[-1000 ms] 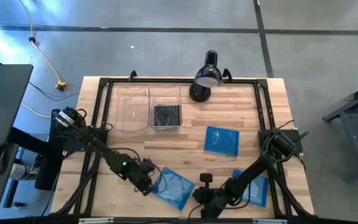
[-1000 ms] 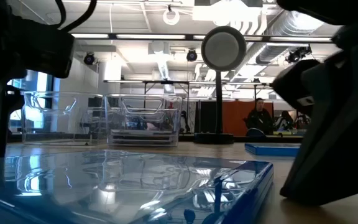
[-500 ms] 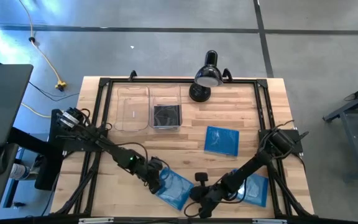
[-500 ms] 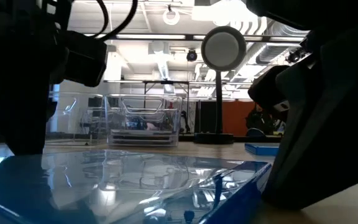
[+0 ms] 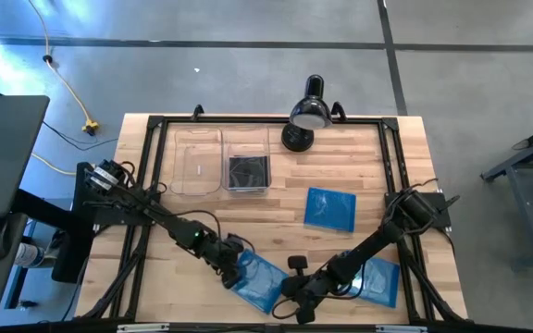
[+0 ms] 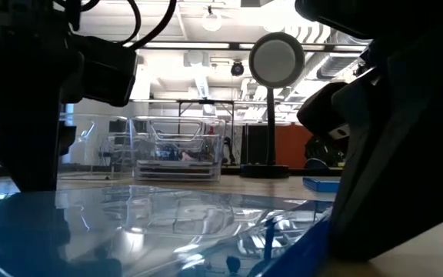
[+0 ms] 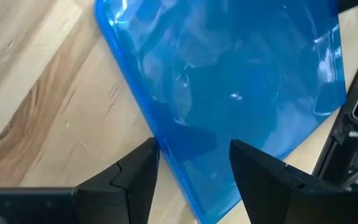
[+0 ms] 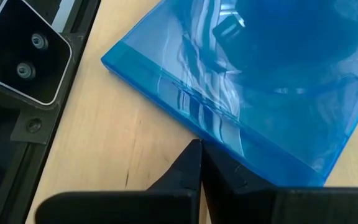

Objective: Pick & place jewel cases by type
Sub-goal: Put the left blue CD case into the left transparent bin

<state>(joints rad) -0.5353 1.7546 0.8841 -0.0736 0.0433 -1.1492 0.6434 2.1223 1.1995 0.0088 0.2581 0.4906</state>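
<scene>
Both arms moved in on the near blue jewel case (image 5: pixel 259 279) over the last second. Left gripper (image 7: pixel 191 163) now straddling one edge, fingers apart, nothing held. Right gripper (image 8: pixel 199 163) pressed shut against the opposite edge, bracing. Grasp looks imminent.

I see two clear rectangular plastic bins (image 5: pixel 220 159) side by side at surface (image 5: pixel 276 208) rear, black desk lamp (image 5: pixel 305 115) to their right. Translucent blue square jewel case (image 5: pixel 259 279) at front edge, btwn left pincer (image 5: pixel 233 270) & right pincer (image 5: pixel 290 289).
</scene>
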